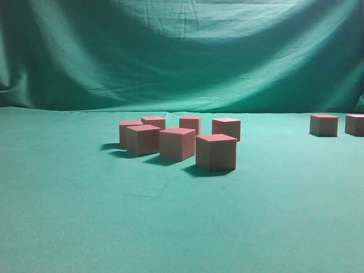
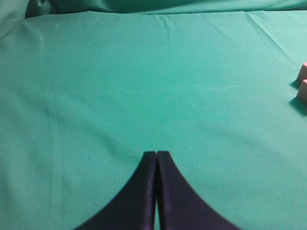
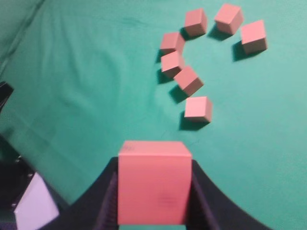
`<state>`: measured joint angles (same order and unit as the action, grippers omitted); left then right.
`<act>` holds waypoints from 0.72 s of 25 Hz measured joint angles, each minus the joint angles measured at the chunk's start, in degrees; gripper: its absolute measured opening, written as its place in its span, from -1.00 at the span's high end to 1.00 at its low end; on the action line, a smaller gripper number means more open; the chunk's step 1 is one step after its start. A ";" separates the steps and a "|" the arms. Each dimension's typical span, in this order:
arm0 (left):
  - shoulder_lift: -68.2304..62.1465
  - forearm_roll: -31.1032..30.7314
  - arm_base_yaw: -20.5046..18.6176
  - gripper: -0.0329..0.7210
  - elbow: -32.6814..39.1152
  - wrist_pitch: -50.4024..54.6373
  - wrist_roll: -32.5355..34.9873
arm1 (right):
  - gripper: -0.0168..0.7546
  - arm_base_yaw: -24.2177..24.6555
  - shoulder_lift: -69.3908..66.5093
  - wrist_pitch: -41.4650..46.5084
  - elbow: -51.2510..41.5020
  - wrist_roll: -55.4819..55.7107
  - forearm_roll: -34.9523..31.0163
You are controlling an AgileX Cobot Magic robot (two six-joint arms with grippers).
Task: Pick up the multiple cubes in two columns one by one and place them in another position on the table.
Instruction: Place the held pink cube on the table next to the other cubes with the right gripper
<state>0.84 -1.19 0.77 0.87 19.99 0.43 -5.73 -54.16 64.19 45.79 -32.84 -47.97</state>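
in the right wrist view, the right end effector [image 3: 153,191] sits at the bottom centre of the frame, its dark jaws part-way open and pressed against both sides of one held cube [image 3: 153,184], lifted above the green counter [image 3: 86,86]. a faint dark mark shows on the cube's near face. above it in that frame, seven more cubes [image 3: 197,109] lie loosely on the cloth in a curved scatter toward the upper right.

in the left wrist view, the left end effector [image 2: 156,154] is at lower centre, jaws pressed together with nothing between them, over bare cloth; two cube corners peek in at the right edge.

in the exterior view, seven cubes cluster at mid-frame, two more stand near the right edge, and a draped green backdrop [image 1: 182,51] fills the upper half.
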 joint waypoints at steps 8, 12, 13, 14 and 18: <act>0.00 0.00 0.00 0.91 0.00 0.00 0.00 | 0.29 -5.96 -11.03 -5.29 2.93 0.10 6.92; 0.00 0.00 0.00 0.91 0.00 0.00 0.00 | 0.29 -17.40 -14.98 -11.00 2.93 2.45 14.32; 0.00 0.00 0.00 0.91 0.00 0.00 0.00 | 0.29 -20.36 -16.18 -12.06 2.93 3.68 15.58; 0.00 0.00 0.00 0.91 0.00 0.00 0.00 | 0.29 -23.17 -17.24 -13.21 2.93 5.30 16.36; 0.00 0.00 0.00 0.91 0.00 0.00 0.00 | 0.29 -31.97 -22.67 -19.05 3.05 8.98 17.21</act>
<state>0.84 -1.19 0.77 0.87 19.99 0.43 -37.70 -76.83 45.14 48.84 -23.85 -30.76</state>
